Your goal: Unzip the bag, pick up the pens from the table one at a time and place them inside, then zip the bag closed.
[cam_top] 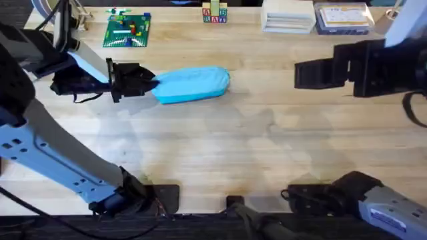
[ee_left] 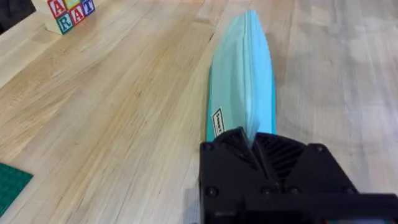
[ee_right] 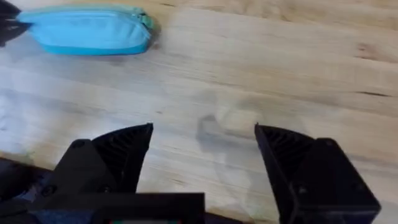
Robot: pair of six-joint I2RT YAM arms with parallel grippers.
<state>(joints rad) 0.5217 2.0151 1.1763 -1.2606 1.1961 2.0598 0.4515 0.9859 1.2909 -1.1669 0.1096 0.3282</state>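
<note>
Bag (cam_top: 192, 85) end in L claw (cam_top: 150, 85).

overhead: looks down and forward from above my bases, whole table (cam_top: 220, 133) | left wrist: close, low along the bag (ee_left: 242, 74) | right wrist: higher, faces left; shares the bag (ee_right: 87, 31) with both.

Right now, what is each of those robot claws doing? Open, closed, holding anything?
Left gripper: shut on the end of the blue bag.
Right gripper: open, holding nothing, above the bare table.
</note>
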